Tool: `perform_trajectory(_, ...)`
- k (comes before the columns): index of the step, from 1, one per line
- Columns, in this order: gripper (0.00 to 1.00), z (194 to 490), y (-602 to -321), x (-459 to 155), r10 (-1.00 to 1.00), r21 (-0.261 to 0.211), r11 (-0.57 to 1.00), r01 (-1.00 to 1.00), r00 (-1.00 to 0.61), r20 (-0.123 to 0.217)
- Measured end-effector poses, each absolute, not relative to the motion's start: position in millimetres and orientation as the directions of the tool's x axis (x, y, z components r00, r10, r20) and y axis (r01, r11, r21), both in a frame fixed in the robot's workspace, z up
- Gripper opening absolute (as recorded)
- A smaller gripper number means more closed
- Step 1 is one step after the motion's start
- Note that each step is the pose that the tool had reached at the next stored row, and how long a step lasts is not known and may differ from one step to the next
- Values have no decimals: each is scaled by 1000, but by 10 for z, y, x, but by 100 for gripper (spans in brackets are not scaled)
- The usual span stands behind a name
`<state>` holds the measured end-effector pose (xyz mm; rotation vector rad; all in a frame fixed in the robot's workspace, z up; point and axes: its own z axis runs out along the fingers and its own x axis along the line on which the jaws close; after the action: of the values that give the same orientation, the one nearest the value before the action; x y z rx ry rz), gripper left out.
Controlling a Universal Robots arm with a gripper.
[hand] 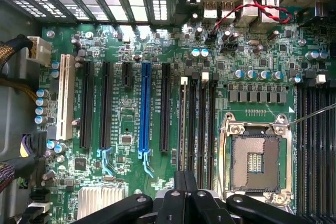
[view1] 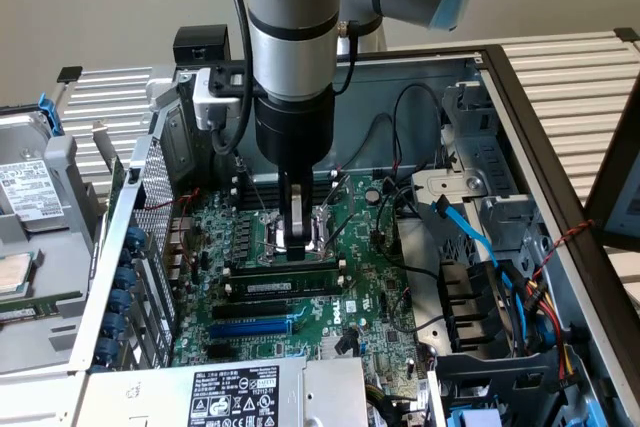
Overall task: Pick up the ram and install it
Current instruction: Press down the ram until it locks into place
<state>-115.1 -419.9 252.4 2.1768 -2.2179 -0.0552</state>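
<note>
The ram (view1: 285, 286) is a thin green stick with a white label. It stands on edge in a black slot on the motherboard (view1: 375, 292), just in front of the bare CPU socket (hand: 255, 158). In the wrist view the ram (hand: 183, 124) is seen edge-on as a narrow strip between white end clips. My gripper (view1: 297, 239) hangs straight down over the ram's middle, its dark fingers (hand: 178, 195) shut together with nothing between them. The fingertips line up with the ram's top edge. Whether they touch it I cannot tell.
Black slots and a blue slot (view1: 250, 328) lie in front of the ram. The power supply (view1: 235, 392) borders the front. A blue cable (view1: 465, 232) and a drive cage (view1: 480, 322) crowd the exterior view's right. A hard drive (view1: 25, 187) sits outside the case at its left.
</note>
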Motion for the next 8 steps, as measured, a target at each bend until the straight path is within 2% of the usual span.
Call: perform_trajectory(8, 11, 2525, -4199, -1173, -999, 48, 48, -998, -48, -1)
